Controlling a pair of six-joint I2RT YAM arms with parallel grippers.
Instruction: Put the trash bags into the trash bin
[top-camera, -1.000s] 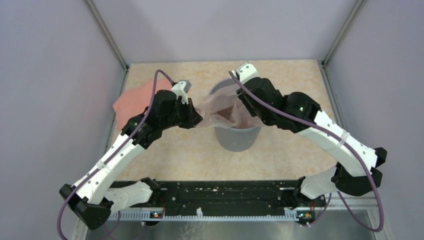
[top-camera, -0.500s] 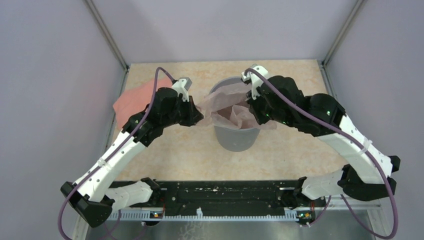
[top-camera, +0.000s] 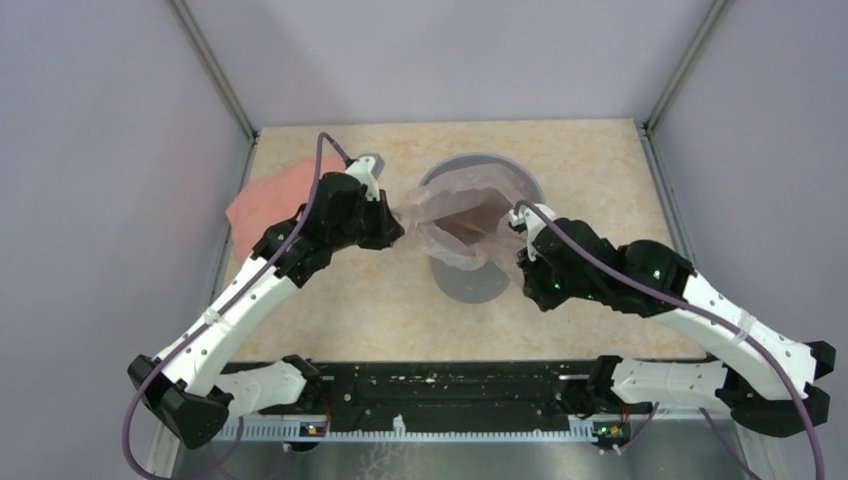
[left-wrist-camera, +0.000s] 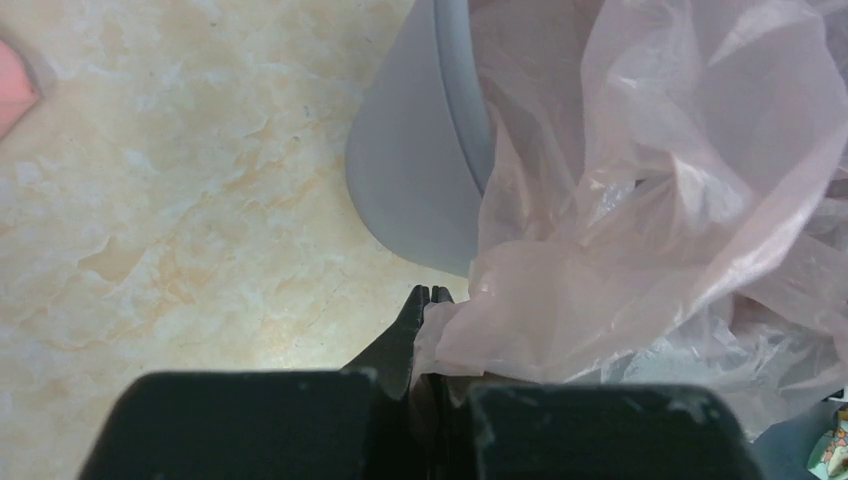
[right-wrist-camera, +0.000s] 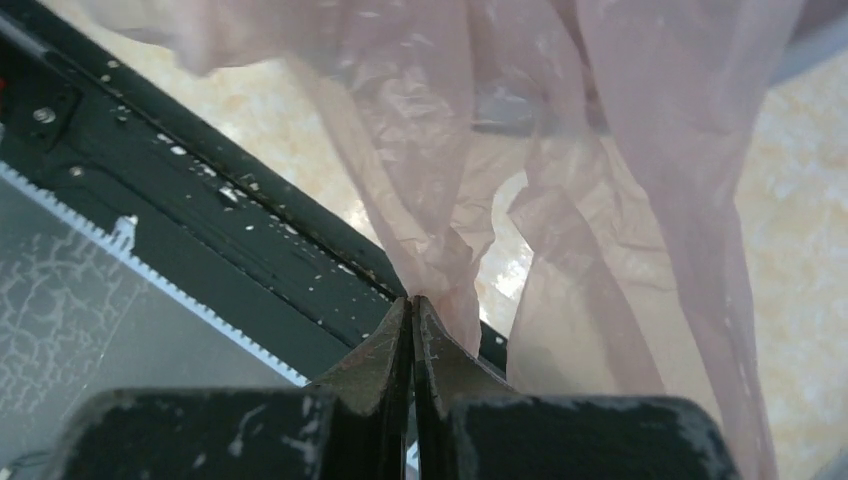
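The round grey trash bin (top-camera: 480, 280) stands mid-table. The pale-pink translucent trash bag (top-camera: 465, 215) hangs in and over its mouth. My left gripper (top-camera: 398, 222) is shut on the bag's left edge, just outside the bin's left rim; the left wrist view shows the film (left-wrist-camera: 620, 200) pinched between the closed fingertips (left-wrist-camera: 412, 310) beside the bin wall (left-wrist-camera: 415, 180). My right gripper (top-camera: 520, 232) is shut on the bag's right edge at the bin's near right rim; the right wrist view shows the film (right-wrist-camera: 450, 240) stretched up from the closed fingertips (right-wrist-camera: 398, 312).
A flat salmon-pink sheet (top-camera: 270, 200) lies on the table at the far left, behind the left arm. Grey walls close the cell on three sides. The black base rail (top-camera: 440, 385) runs along the near edge; it also shows in the right wrist view (right-wrist-camera: 200, 230).
My right gripper has pulled the bag's right edge from the bin's far right rim towards the near right. The bag's mouth is spread wider. The left gripper has barely moved.
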